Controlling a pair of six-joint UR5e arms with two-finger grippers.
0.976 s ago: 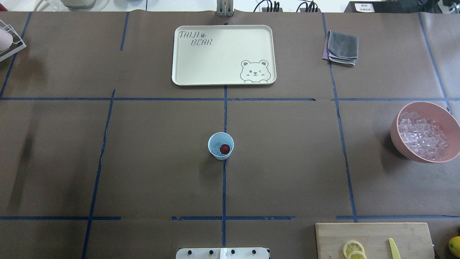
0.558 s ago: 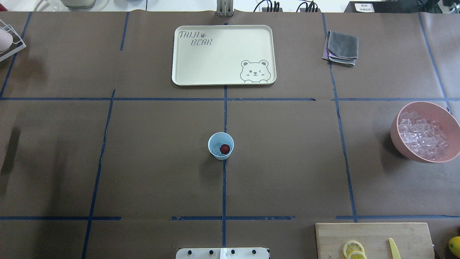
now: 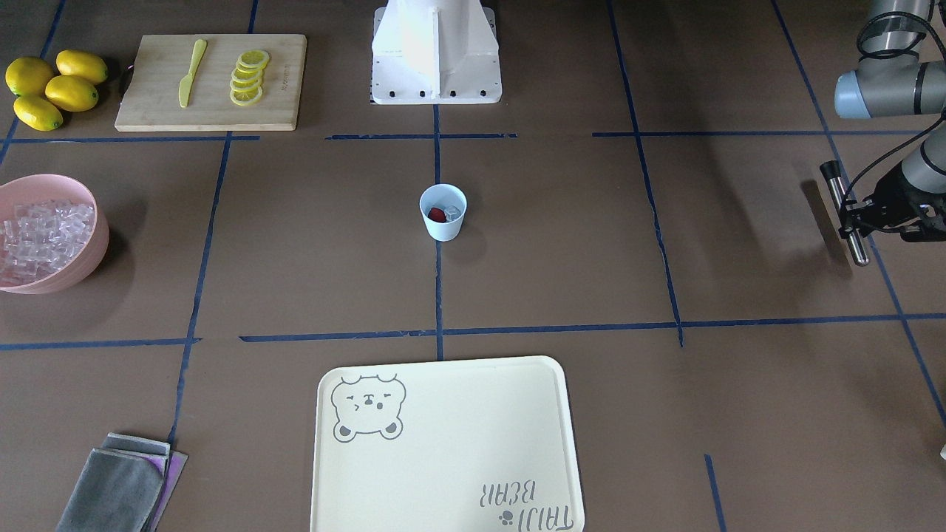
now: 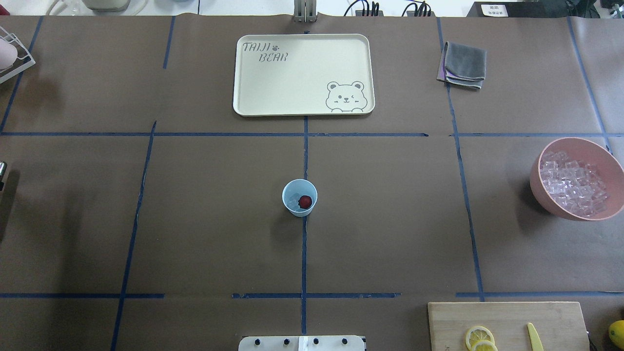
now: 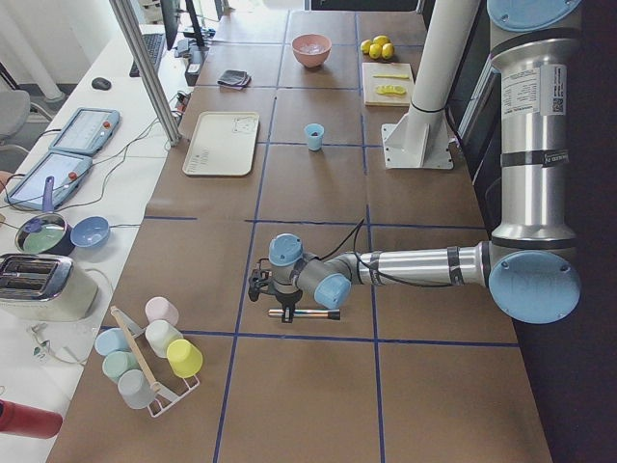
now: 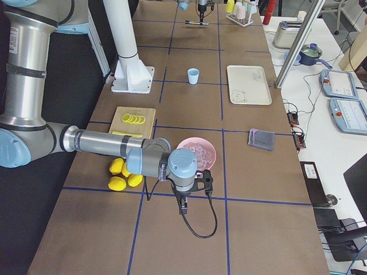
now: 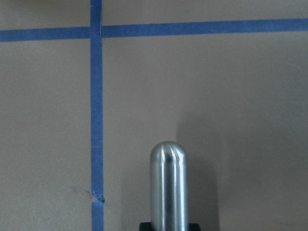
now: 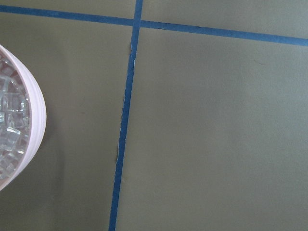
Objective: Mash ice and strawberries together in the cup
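Note:
The pale blue cup (image 4: 299, 197) stands upright at the table's middle, and also shows as cup (image 3: 443, 214). Inside it lie a dark red strawberry (image 4: 305, 201) and clear ice (image 4: 293, 201). My left gripper (image 3: 851, 220) hovers far off toward the table's left end, shut on a metal rod (image 3: 846, 214) with a rounded end (image 7: 168, 183). The rod's tip (image 4: 1, 168) just enters the overhead view's left edge. My right gripper (image 6: 183, 200) hangs beside the pink bowl, and I cannot tell whether it is open or shut.
A pink bowl (image 4: 604, 156) full of ice cubes sits at the right edge. A cream tray (image 4: 302, 73) lies beyond the cup, with a grey cloth (image 4: 464, 64) to its right. A cutting board (image 4: 507, 321) holds lemon slices and a yellow knife. A cup rack (image 5: 154, 357) stands at the left end.
The shadow on the table's left side has slid to the left edge, and the rod's tip now shows there. The cup and its contents have not moved.

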